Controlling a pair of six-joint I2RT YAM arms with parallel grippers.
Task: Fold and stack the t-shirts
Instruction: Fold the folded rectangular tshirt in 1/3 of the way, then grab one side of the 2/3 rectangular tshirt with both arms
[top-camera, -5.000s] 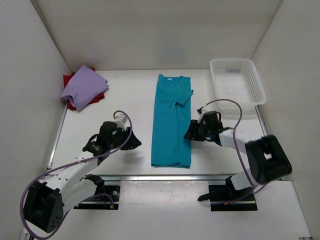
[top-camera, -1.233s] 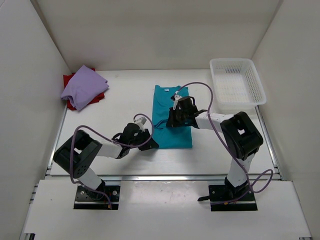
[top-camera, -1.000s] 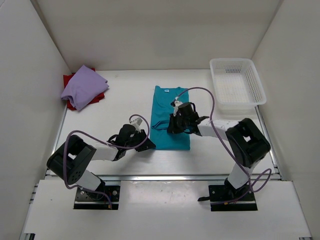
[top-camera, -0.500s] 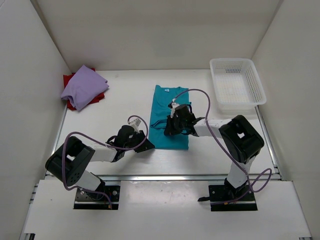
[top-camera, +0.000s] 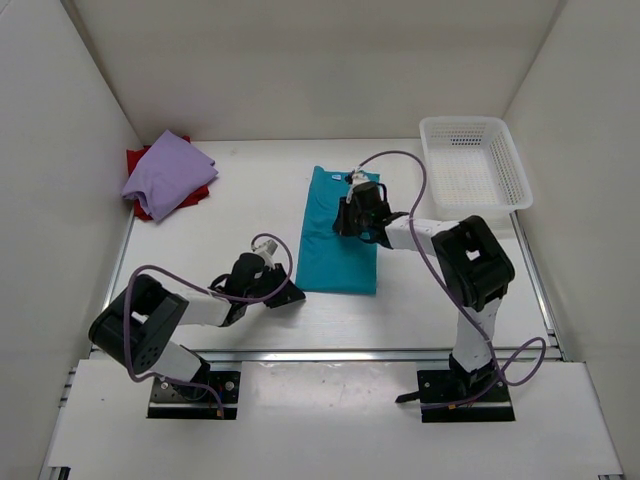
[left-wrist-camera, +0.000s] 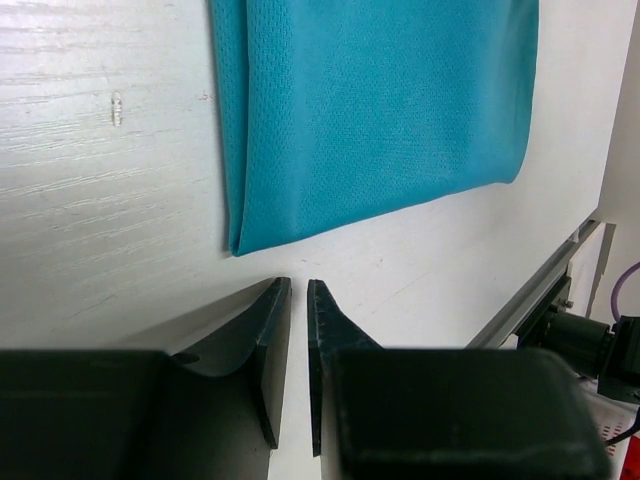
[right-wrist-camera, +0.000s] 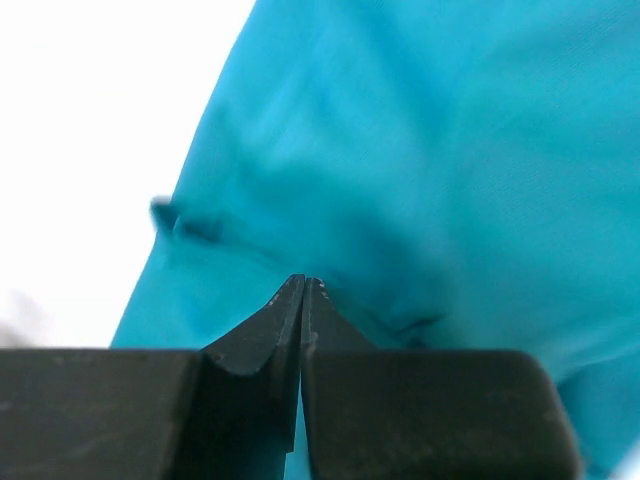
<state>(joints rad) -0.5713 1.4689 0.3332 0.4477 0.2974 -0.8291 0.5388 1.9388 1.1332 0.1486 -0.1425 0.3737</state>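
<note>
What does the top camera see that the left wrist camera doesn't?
Only the top camera shows the purple shirt lying on the red shirt in the far left corner, the white basket at the far right, and the right end effector over the teal shirt.
Only the left wrist camera shows, close up, the left end effector with a thin gap between its dark fingers, holding nothing, and the shirt's fine weave.
Both show the teal shirt and the white table.

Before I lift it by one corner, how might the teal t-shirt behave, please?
Probably floppy: the teal t-shirt lies flat in folded layers, so it would likely drape and unfold. Its fine mesh knit looks thin, so probably light. Pushed, its loose layered edge may bunch.
</note>
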